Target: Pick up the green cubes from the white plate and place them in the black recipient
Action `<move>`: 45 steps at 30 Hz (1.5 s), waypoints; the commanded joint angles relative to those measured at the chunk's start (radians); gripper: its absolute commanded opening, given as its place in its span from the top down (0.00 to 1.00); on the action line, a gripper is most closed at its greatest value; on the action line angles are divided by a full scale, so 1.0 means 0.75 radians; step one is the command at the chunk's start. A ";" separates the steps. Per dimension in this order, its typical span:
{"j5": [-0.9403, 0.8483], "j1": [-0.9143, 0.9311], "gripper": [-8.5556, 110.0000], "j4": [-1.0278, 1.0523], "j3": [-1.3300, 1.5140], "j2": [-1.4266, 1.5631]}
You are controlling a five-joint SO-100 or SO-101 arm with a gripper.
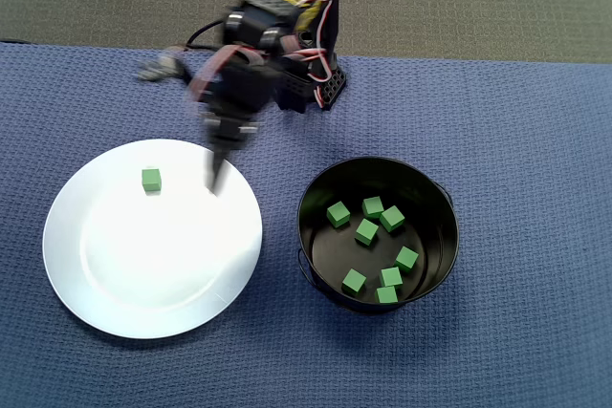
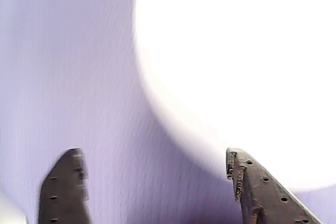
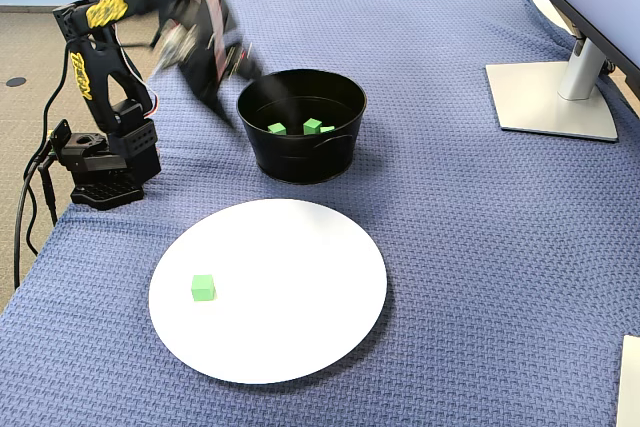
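**One cube left on the plate, eight in the pot**

In the overhead view a single green cube (image 1: 151,179) sits in the upper left part of the white plate (image 1: 153,284), which fills the lower left of the frame. The fixed view shows the same cube (image 3: 203,288) on the left side of the plate (image 3: 300,317).

The black pot (image 1: 316,188) stands right of the plate in the overhead view, near it but apart. Eight green cubes (image 1: 367,231) lie on its bottom: four in an upper cluster, four lower right. In the fixed view only a few of them (image 3: 313,126) show over the pot's rim (image 3: 300,162).

The gripper (image 1: 216,182) points down over the plate's upper right edge, blurred, right of the lone cube. The wrist view shows its jaws apart with nothing between them (image 2: 157,182), purple cloth and the plate's bright edge below.

A blue woven cloth (image 1: 535,140) covers the tabletop. A monitor stand (image 3: 555,97) sits at the fixed view's upper right.
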 commanded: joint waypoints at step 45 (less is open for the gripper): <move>-0.652 0.368 0.72 -0.227 0.119 -0.650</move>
